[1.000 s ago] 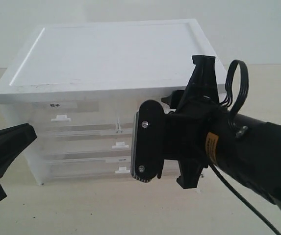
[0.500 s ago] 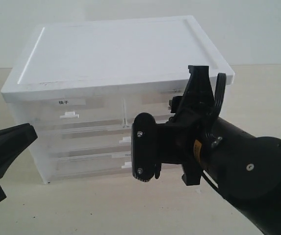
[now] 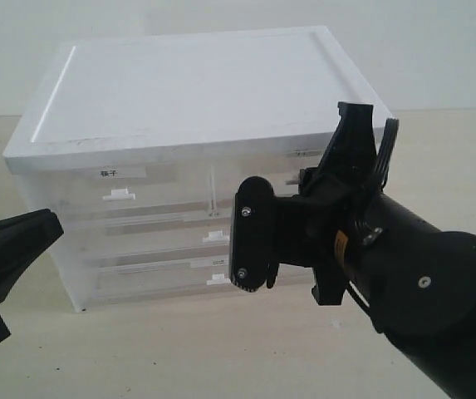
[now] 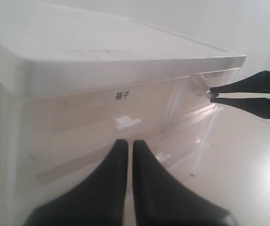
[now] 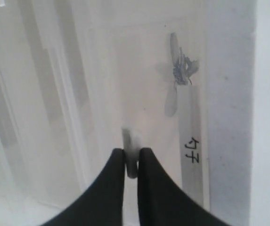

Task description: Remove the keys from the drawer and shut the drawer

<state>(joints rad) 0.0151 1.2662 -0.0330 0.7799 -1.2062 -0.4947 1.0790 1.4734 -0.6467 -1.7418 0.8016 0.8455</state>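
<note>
on a beige table (image 3: 179, 349), the right gripper (image 5: 131, 153) is clamped on the handle (image 5: 129, 140) of the top right drawer (image 5: 144, 94), keys (image 5: 178, 70) inside; a straight, level pull suits. left gripper (image 4: 126, 143) closed, empty, near left.

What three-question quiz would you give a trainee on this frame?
1. True or false: the right jaws are closed on the drawer by its tab handle.
2. Where are the keys? A) on the cabinet top; B) inside the drawer, visible through its front; C) in the left jaws.
3. What do the left jaws hold?
Key: 1 true; 2 B; 3 nothing.
</note>
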